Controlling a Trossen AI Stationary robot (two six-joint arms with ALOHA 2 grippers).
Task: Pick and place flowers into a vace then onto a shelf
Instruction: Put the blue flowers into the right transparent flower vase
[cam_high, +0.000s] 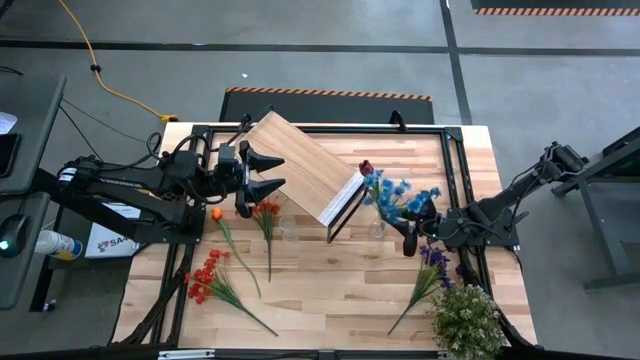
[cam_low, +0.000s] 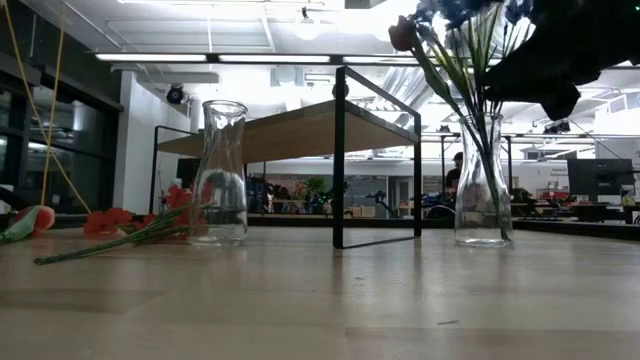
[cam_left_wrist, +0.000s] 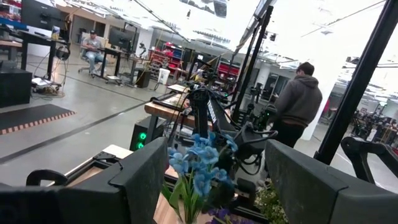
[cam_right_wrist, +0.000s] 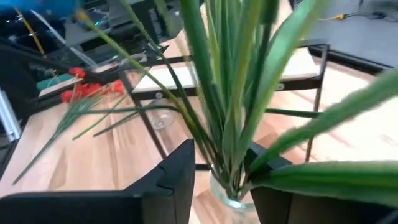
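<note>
A clear vase (cam_high: 377, 230) (cam_low: 483, 180) holds a blue spray (cam_high: 400, 195) and a dark red rose (cam_high: 366, 167), their stem ends standing inside it. My right gripper (cam_high: 408, 238) (cam_right_wrist: 221, 177) reaches it from the table's right, opening around the stems above the mouth. An empty vase (cam_high: 288, 228) (cam_low: 220, 175) stands left of it. Loose on the table lie an orange tulip (cam_high: 216, 213), two red sprays (cam_high: 265, 210) (cam_high: 205, 280) and a purple spray (cam_high: 432, 258). The shelf (cam_high: 300, 165) (cam_low: 300, 125) stands behind the vases. My left gripper (cam_high: 282, 172) (cam_left_wrist: 217, 180) hovers open at its left end. My right gripper is letting go of the bunch of green stems (cam_right_wrist: 227, 143) between its two parted fingers, just above the vase's mouth (cam_right_wrist: 230, 198). It comes slanting down from the table's right, fingers across the stems. The flowers stand upright with their lower ends in the vase, which rests on the table.
A bushy pale green-white plant (cam_high: 465, 320) stands at the near right corner. A black frame (cam_high: 455, 135) runs round the table's edge. Bare wood lies in front of both vases (cam_high: 330, 290). People are at work in the room beyond (cam_left_wrist: 298, 99).
</note>
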